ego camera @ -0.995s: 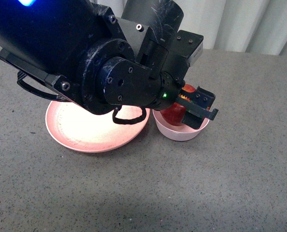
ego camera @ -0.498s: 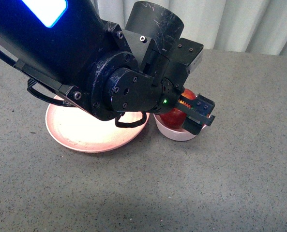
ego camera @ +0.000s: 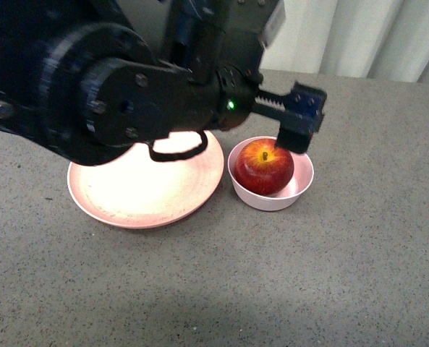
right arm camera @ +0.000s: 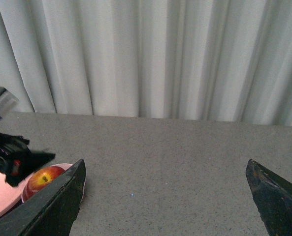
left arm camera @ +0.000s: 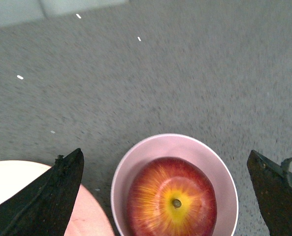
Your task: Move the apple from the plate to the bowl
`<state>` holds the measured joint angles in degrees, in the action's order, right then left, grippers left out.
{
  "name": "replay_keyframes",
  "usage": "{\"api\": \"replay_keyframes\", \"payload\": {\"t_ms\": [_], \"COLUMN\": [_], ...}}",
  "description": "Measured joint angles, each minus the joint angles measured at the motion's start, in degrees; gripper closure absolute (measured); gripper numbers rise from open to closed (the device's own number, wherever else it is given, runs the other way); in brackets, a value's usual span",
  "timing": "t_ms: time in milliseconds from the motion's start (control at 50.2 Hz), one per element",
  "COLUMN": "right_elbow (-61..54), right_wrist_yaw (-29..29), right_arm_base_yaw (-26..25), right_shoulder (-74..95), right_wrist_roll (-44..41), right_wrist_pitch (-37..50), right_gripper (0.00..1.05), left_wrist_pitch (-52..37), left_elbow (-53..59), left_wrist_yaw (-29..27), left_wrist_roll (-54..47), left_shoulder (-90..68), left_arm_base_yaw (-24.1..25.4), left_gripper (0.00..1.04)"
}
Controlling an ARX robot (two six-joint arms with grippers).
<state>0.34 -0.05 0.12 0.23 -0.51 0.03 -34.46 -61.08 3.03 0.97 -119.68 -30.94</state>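
The left gripper (left arm camera: 168, 182) is seen spread wide in its wrist view, nothing held between its dark fingers (left arm camera: 52, 196), which stand clear of the bowl (left arm camera: 136, 162) on either side. In the front view it is raised just above the bowl's far rim. The apple (ego camera: 264, 167), glossy dark red with a yellow-orange patch around its stem, is seated upright in the bowl, just beside the plate (ego camera: 120, 199). The left arm (ego camera: 120, 101) is stretched across above the plate. Farther off, the right gripper (right arm camera: 165, 196) is held wide apart over the grey table (right arm camera: 185, 162), gripping nothing, before a pale curtain (right arm camera: 150, 54).
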Motion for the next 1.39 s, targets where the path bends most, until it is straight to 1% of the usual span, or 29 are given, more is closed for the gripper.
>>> {"api": "replay_keyframes", "payload": {"t_ms": [80,179,318,458,517,577,697,716,736,776,796,836,856,915,955,995,1035,1055,1095,1174,1214,1234,1353,1393], "right_elbow": [0.0,0.0,0.0,0.0,0.0,0.0,0.0,0.0,0.0,0.0,0.0,0.0,0.0,0.0,0.0,0.0,0.0,0.0,0.0,0.0,0.0,0.0,0.0,0.0], "right_wrist_yaw": [0.02,0.02,0.0,0.02,0.02,0.0,0.02,0.02,0.02,0.02,0.0,0.0,0.0,0.02,0.09,0.09,0.02,-0.02,0.0,0.0,0.0,0.0,0.0,0.0], "right_arm_base_yaw": [0.0,0.0,0.0,0.0,0.0,0.0,0.0,0.0,0.0,0.0,0.0,0.0,0.0,0.0,0.0,0.0,0.0,0.0,0.0,0.0,0.0,0.0,0.0,0.0], "right_shoulder": [0.0,0.0,0.0,0.0,0.0,0.0,0.0,0.0,0.0,0.0,0.0,0.0,0.0,0.02,0.02,0.0,0.0,0.02,0.02,0.02,0.02,0.02,0.0,0.0], "right_wrist_roll": [0.0,0.0,0.0,0.0,0.0,0.0,0.0,0.0,0.02,0.0,0.0,0.0,0.0,0.02,0.0,0.02,0.0,0.0,0.0,0.0,0.0,0.0,0.02,0.0], "right_wrist_pitch": [0.0,0.0,0.0,0.0,0.0,0.0,0.0,0.0,0.0,0.0,0.0,0.0,0.0,0.0,0.0,0.0,0.0,0.0,0.0,0.0,0.0,0.0,0.0,0.0], "right_gripper": [0.09,0.09,0.09,0.09,0.09,0.09,0.09,0.09,0.09,0.09,0.09,0.09,0.09,0.09,0.09,0.09,0.09,0.09,0.09,0.09,0.09,0.09,0.09,0.09], "left_wrist_pitch": [-2.69,-3.93,-5.57,-6.21,-6.19,-5.49,-5.51,-8.0,-8.0,-14.32,-15.91,-21.38,-22.75,-36.68,-40.13,-40.04,-38.12,-37.66,-35.67,-32.48,-29.88,-28.87,-20.74,-15.28], "left_elbow": [4.42,10.4,22.05,33.29,37.83,41.51,43.71,44.26,44.26,45.86,46.36,48.5,49.13,54.25,55.17,55.93,57.07,57.33,58.25,59.17,59.69,59.89,60.0,59.91], "left_wrist_yaw": [-1.33,-1.44,-2.64,-5.33,-6.08,-8.31,-10.71,-12.24,-12.24,-15.06,-15.63,-17.29,-17.62,-17.59,-17.11,-15.98,-14.82,-14.62,-13.75,-12.83,-11.98,-11.72,-9.57,-9.07], "left_wrist_roll": [1.86,3.3,4.68,7.56,8.74,9.27,9.11,8.04,8.04,6.88,6.4,4.31,4.09,1.7,1.05,0.57,0.31,0.28,0.13,0.07,0.0,0.07,-0.37,-0.48], "left_shoulder": [4.61,9.7,16.68,24.85,29.11,33.46,36.92,36.37,36.37,34.36,33.77,31.87,31.69,32.98,35.58,39.52,42.88,43.47,45.68,49.13,52.41,53.77,63.47,67.84], "left_arm_base_yaw": [1.11,2.73,6.45,10.97,11.78,12.04,12.2,12.13,12.13,12.22,12.28,12.85,13.09,15.43,16.5,17.64,18.67,18.86,19.63,20.79,21.66,21.97,24.0,24.61], "left_gripper": [0.07,0.07,0.07,0.07,0.07,0.07,0.07,0.1,0.1,0.18,0.2,0.29,0.3,0.45,0.52,0.61,0.7,0.72,0.79,0.9,0.99,1.01,1.01,1.01]}}
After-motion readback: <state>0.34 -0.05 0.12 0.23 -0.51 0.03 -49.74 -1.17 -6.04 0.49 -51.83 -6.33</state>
